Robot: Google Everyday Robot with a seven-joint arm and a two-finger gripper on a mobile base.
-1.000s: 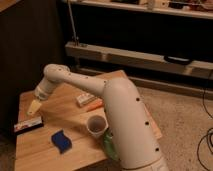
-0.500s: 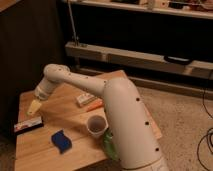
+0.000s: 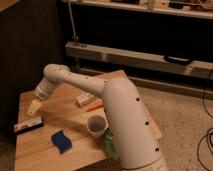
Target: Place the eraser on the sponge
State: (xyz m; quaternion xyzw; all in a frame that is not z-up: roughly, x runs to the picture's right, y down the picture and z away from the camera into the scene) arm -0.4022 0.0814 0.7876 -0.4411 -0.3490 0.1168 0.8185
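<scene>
The hand [image 3: 33,106] hangs over the left side of the worktop [image 3: 65,112], fingers apart, gripping nothing; one eraser [image 3: 27,125] lies flat just beside it at the left edge; one sponge [image 3: 61,141] sits nearby, apart from both; one paper cup [image 3: 96,126], one packet [image 3: 85,98], one orange pen [image 3: 94,106].
</scene>
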